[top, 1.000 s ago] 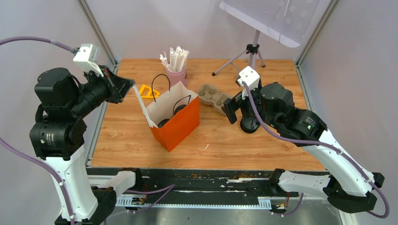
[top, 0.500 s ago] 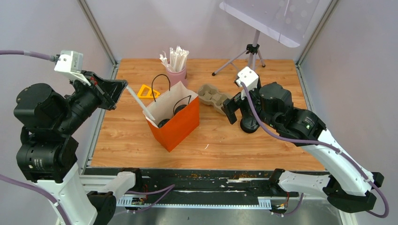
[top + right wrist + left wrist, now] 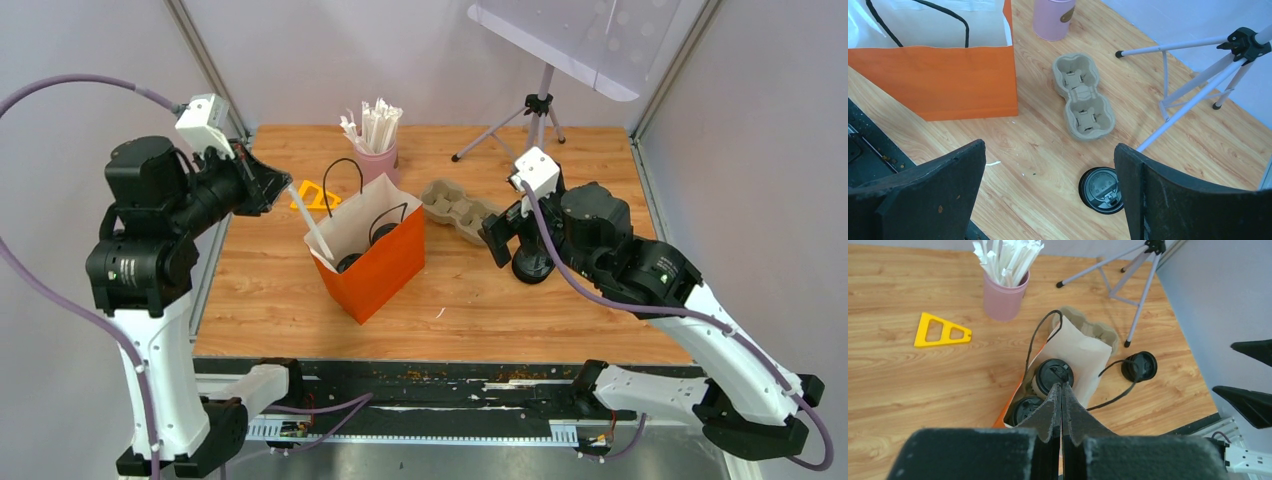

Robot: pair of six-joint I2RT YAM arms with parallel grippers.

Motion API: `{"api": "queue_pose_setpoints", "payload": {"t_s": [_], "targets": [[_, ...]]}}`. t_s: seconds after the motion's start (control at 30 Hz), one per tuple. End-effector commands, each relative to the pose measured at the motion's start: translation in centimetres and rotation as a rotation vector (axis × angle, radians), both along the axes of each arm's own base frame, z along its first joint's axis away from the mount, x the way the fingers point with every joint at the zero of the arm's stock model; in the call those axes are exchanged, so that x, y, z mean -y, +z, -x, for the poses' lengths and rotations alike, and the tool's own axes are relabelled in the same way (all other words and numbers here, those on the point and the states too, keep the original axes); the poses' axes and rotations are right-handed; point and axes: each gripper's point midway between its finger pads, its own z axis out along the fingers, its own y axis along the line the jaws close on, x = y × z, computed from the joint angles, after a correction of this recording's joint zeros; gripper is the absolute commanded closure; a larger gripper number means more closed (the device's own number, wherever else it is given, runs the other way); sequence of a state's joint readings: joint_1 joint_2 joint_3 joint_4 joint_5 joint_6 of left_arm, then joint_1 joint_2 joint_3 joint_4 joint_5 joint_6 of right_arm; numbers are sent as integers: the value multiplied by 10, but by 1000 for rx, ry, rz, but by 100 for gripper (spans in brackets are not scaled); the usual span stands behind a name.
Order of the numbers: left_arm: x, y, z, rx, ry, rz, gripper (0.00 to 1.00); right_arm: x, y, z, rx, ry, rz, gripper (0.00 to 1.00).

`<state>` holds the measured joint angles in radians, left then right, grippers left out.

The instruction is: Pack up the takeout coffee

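1. The left arm has white link shells and round black joint housings.
2. The right arm looks the same.
3. A lilac cable runs along each arm.
4. Each wrist carries a small white camera box.
5. The right gripper has black, wedge-shaped fingers with tiny specks.

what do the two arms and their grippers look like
The left arm and right arm match: white links between bulky black joint housings. A lilac cable runs to a white camera box on each wrist. The left gripper and right gripper each have two matte black, wedge-shaped fingers.
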<state>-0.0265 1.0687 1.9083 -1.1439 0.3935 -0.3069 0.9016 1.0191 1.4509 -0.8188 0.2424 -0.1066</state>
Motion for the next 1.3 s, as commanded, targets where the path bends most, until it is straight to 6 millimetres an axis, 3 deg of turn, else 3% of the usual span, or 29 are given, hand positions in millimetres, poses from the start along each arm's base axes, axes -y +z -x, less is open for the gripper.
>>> {"api": "queue_pose_setpoints", "payload": {"t_s": [0.0, 0.2, 0.43, 0.5, 0.6, 0.67, 0.77, 0.8, 0.9, 1.07, 1.2, 1.27], "targets": [[-1, -15, -20, -32, -15, -39, 100, 13, 11, -1, 56, -37, -20, 0], [5, -55, -42, -157, -2, -54, 100, 18, 6, 0, 66, -47, -11, 0], [42, -51, -63, -142, -66, -34, 89, 22, 9, -2, 93, -56, 7, 0], [53, -53, -69, -134, -87, -22, 81, 23, 9, -2, 93, -57, 14, 0], [64, -52, -77, -123, -106, -9, 58, 25, 11, -1, 92, -59, 14, 0], [64, -38, -82, -80, -100, -5, 45, 25, 12, -1, 94, -59, 11, 0], [54, -18, -88, -9, -54, -34, 27, 22, 15, -2, 93, -52, 9, 0], [49, -12, -90, 11, -30, -53, 13, 21, 15, -2, 92, -52, 10, 0], [29, -5, -97, 42, 69, -114, 1, 19, 18, -3, 88, -52, 5, 0], [-4, -14, -119, 19, 227, -251, 0, 15, 15, -1, 68, -37, -7, 0], [-22, -40, -152, -44, 304, -273, 0, 14, 11, 0, 49, -34, -2, 0], [-27, -54, -170, -78, 294, -197, 0, 13, 10, 1, 44, -31, -5, 0]]}}
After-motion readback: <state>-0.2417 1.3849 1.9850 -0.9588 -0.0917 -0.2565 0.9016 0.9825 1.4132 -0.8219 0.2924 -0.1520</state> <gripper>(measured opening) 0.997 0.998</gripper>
